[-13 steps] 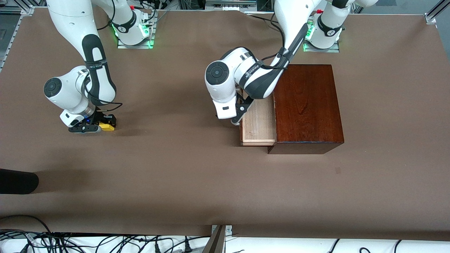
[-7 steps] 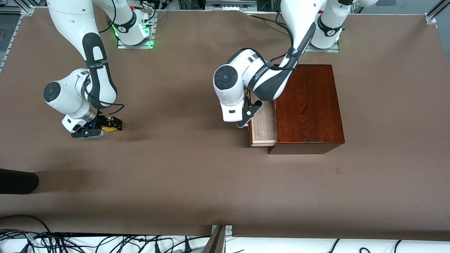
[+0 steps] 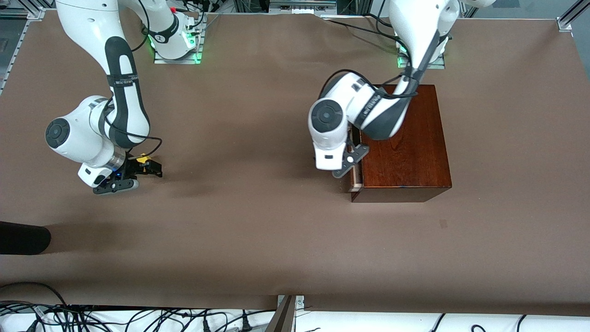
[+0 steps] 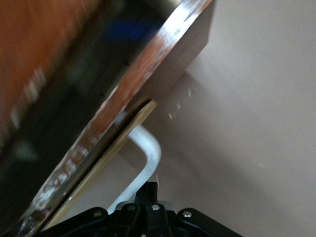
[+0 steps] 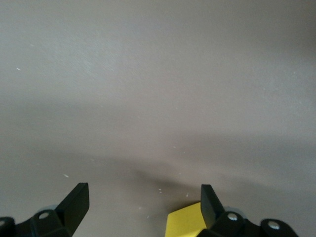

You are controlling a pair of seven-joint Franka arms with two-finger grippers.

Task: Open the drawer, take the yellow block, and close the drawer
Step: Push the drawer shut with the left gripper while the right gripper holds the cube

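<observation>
Since a second ago I see the drawer pushed almost fully into the box; only a thin strip of pale tray shows at its front, where a wide stretch of tray stood out before. The right gripper has spread its fingers and let go of the yellow block, which it was clamping then.

Taking the front view from its left edge across: the right gripper is raised above the table, well away from the box toward the right arm's end, fingers wide apart. The block rests on the table below those fingers, only partly visible. Next comes the left gripper, pressed shut, right at the drawer's front. The drawer slides along the line toward the right arm's end, its front facing that way, and its long front edge runs from the arms' bases toward the front camera.

The left wrist view adds the white handle just ahead of the closed fingertips; I cannot tell whether they touch it. The right wrist view shows a corner of the block beside one spread finger, free of the grip.
</observation>
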